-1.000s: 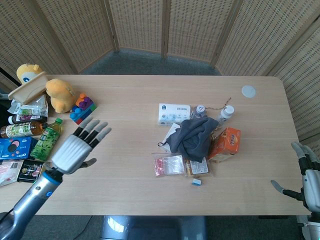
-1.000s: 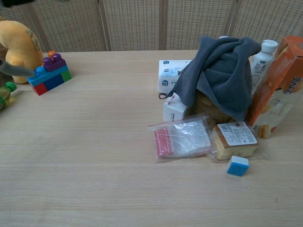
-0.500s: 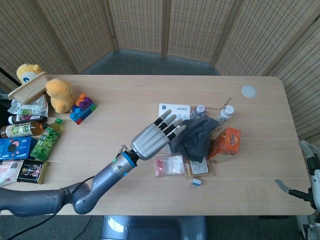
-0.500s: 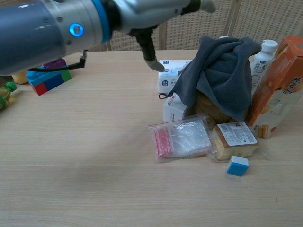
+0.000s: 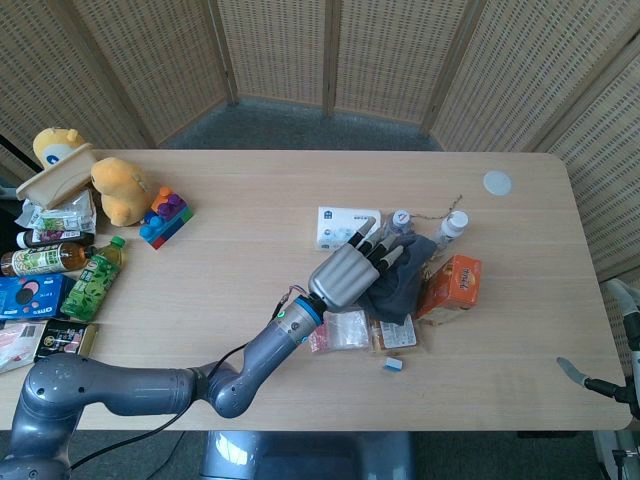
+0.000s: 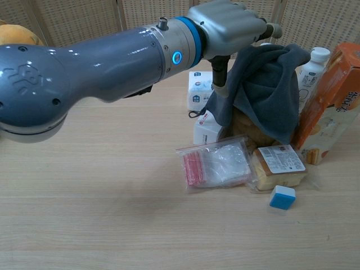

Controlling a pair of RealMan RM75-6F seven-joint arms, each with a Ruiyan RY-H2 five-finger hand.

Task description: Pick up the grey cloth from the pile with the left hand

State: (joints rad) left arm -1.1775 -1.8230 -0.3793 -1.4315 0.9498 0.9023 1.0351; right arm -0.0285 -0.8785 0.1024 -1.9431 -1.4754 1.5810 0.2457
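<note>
While my left hand (image 5: 352, 273) hangs over the near-left side of the pile, its fingers (image 5: 372, 240) are spread and hold nothing; the thumb, seen in the chest view, points down just beside the left fold of the crumpled dark grey cloth (image 5: 398, 283), and I cannot tell whether it touches. That cloth is draped over the top of the heap on the pale wooden bench (image 5: 250, 290), hanging down over a wrapped bread packet (image 6: 279, 166), with a white tissue pack (image 5: 335, 226) just behind and to its left, an orange carton (image 5: 449, 284) beside it on the right and a clear zip bag (image 6: 216, 163) in front. To do this well, I judge I should lower onto the highest bunched fold, close thumb against fingers on fabric alone, and lift straight up, slowly, so the hanging folds slide free without toppling the white-capped bottle (image 6: 313, 66) or dragging the carton. My right hand (image 5: 618, 362) sits at the bench's far right edge, mostly out of frame, its state unclear
</note>
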